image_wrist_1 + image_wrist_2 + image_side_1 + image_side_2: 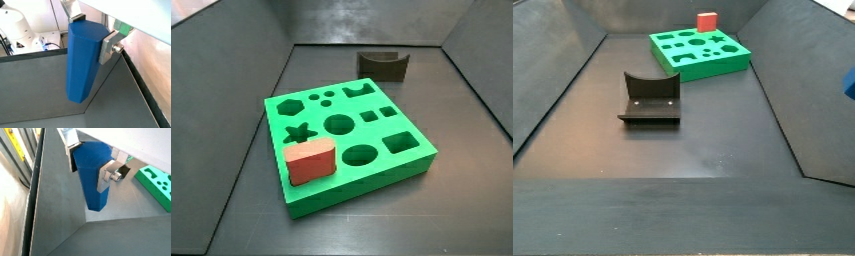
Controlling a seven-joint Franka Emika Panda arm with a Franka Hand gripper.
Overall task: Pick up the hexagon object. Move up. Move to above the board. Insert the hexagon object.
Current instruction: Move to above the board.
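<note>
Your gripper (94,34) is hanging above the floor w/ jaws pinching the blue peg (83,62) upright near its top; green board (157,184) is sitting off beside it.

Lighting's even and soft in both side views; wrist views blow out pale past the gripper (93,31), slightly blurry up close.
</note>
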